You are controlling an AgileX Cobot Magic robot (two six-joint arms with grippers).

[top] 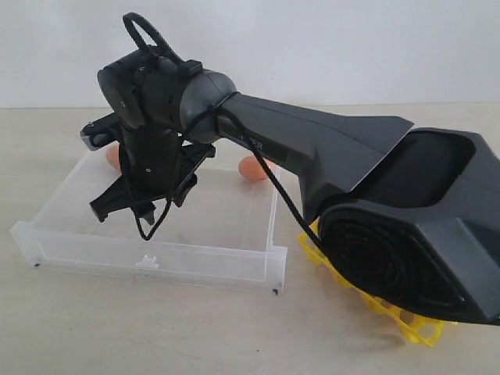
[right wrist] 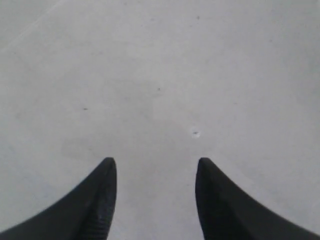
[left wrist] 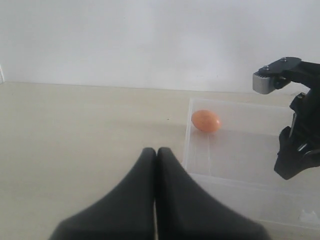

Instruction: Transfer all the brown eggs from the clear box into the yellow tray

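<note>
Most of yellow tray (top: 418,328) (right) behind arm (top: 336,148)

Soft even light; blurred close foreground

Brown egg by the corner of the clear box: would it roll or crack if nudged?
The egg is rounded and lies on the smooth floor of the box, so a nudge would probably set it rolling, though the low sides should keep it in. Its smooth, curved shell may slip in a grip. Being an egg, it is probably fragile under a hard squeeze.
</note>
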